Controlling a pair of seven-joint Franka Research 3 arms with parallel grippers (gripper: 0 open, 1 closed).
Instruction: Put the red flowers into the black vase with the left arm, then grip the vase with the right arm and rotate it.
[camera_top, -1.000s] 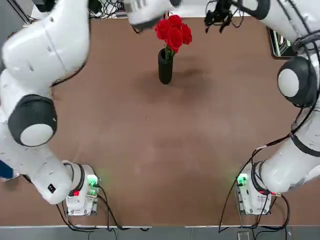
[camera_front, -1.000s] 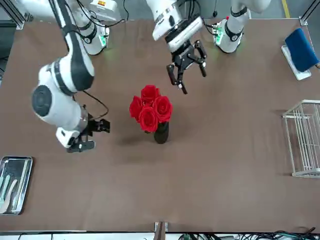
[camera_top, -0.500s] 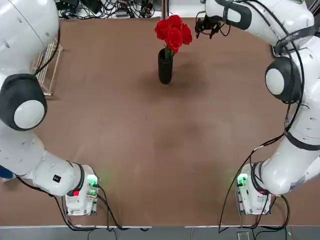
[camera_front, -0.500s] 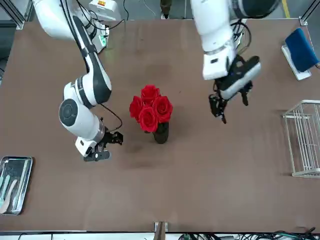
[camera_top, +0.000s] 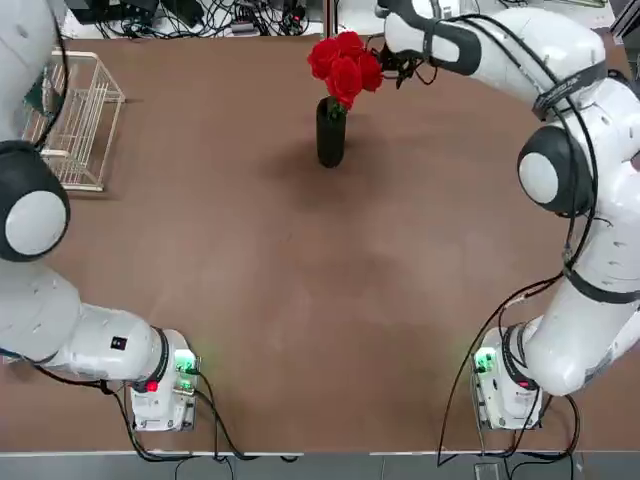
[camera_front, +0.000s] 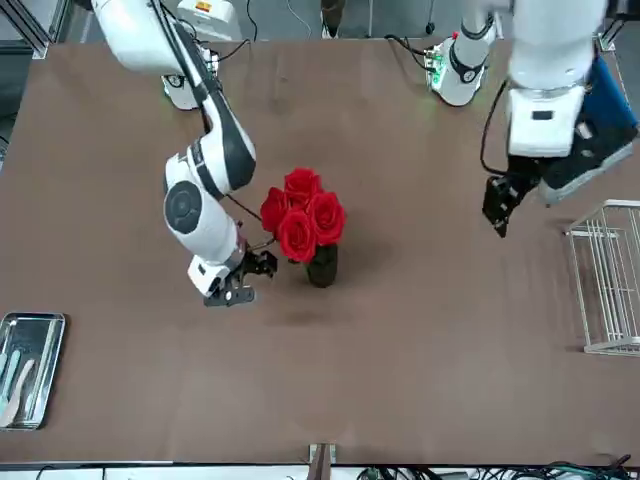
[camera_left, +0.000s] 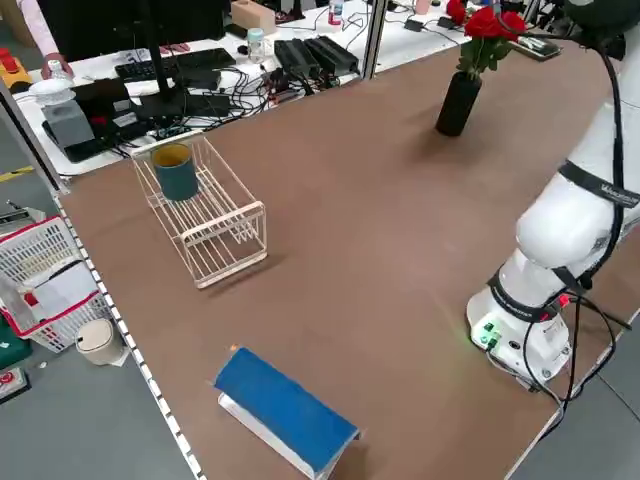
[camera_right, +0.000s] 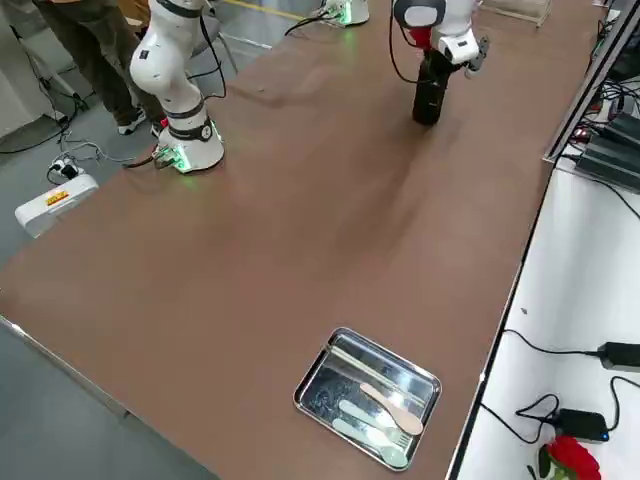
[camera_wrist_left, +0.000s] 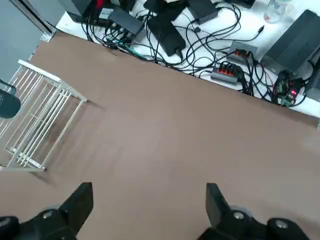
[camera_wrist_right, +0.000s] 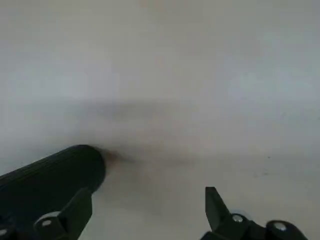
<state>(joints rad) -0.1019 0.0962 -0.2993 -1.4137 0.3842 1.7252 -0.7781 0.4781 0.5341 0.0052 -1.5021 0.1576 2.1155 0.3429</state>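
Now, with twelve o'clock at the far edge from the robot, the desk is lying beneath a job that seems half done. The left arm is swinging out on the nine o'clock side, farther from the flowers than it was a second ago. The right arm is reaching in from four o'clock, its lower end having come much closer to the vase. The rack is sitting near ten o'clock with the mug in it, and the tray is lying near two. The vase is standing upright close to twelve, with the flowers resting in its mouth, blooms up.

The left claw is spreading its fingers with nothing between them. The right claw is holding its fingers wide too, just beside the vase at its three o'clock; whether one is touching it, I cannot tell. So the flower step is looking finished, and the turning step is coming due. Next, the right claw is probably needing to line up around the vase before closing, since a lone finger could be tipping it.
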